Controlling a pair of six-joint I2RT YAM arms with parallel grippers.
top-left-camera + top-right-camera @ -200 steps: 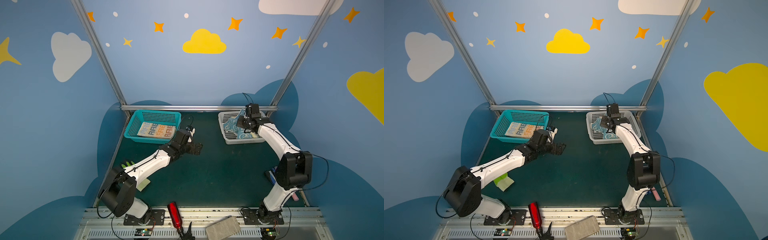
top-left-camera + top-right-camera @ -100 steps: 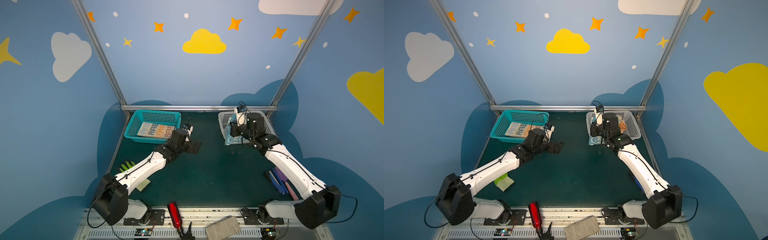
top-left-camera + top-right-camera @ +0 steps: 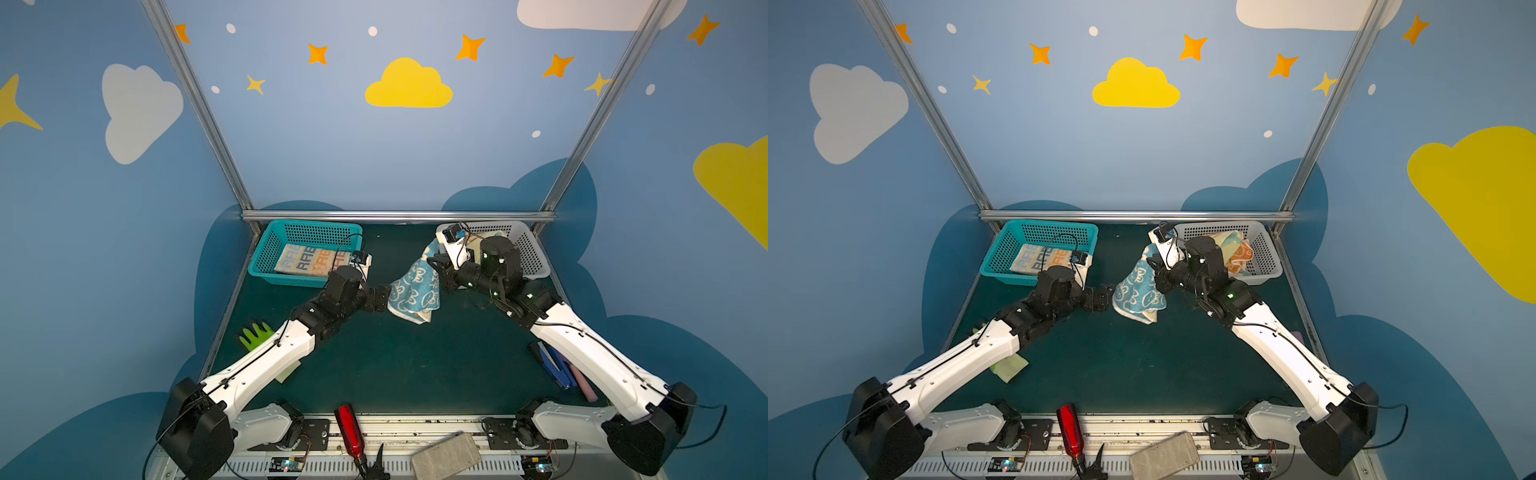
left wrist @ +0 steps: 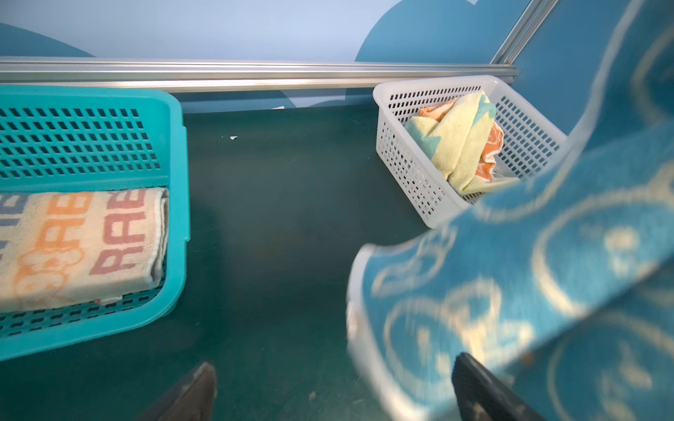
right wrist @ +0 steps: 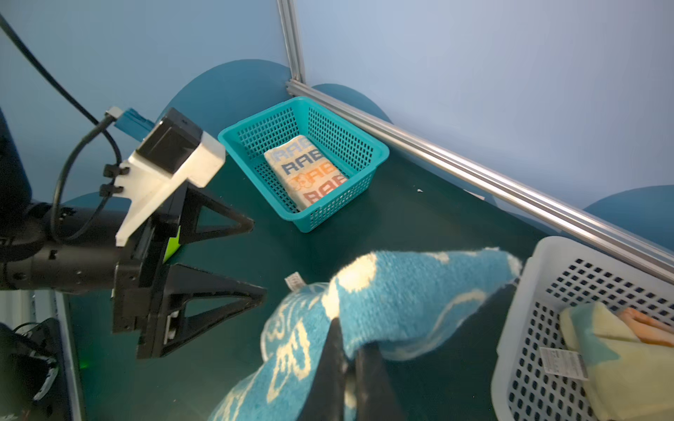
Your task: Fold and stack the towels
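Observation:
A blue towel with white rabbits [image 3: 413, 291] [image 3: 1138, 291] hangs crumpled over the middle of the table, its lower end clear of the mat. My right gripper [image 3: 436, 266] [image 5: 350, 339] is shut on its upper edge. My left gripper [image 3: 384, 297] [image 4: 335, 364] stands open right beside the towel [image 4: 510, 277], which drapes against one finger. A folded cream towel with letters [image 3: 316, 262] [image 4: 80, 244] [image 5: 310, 171] lies in the teal basket [image 3: 291, 239]. A pale yellow towel [image 3: 1225, 243] [image 4: 459, 142] and an orange towel [image 3: 1241, 257] lie bunched in the white basket [image 3: 532, 253].
A green glove [image 3: 255, 334] and a pale yellow note [image 3: 1011, 368] lie under the left arm. A blue stapler [image 3: 552, 368] and a pink object [image 3: 584, 384] sit at the right edge. A red bottle [image 3: 349, 428] and grey block [image 3: 446, 455] lie at the front rail.
My right gripper has pulled the blue towel out of the white basket and carried it left and forward over the table. The left gripper has shifted slightly left and up, still open.

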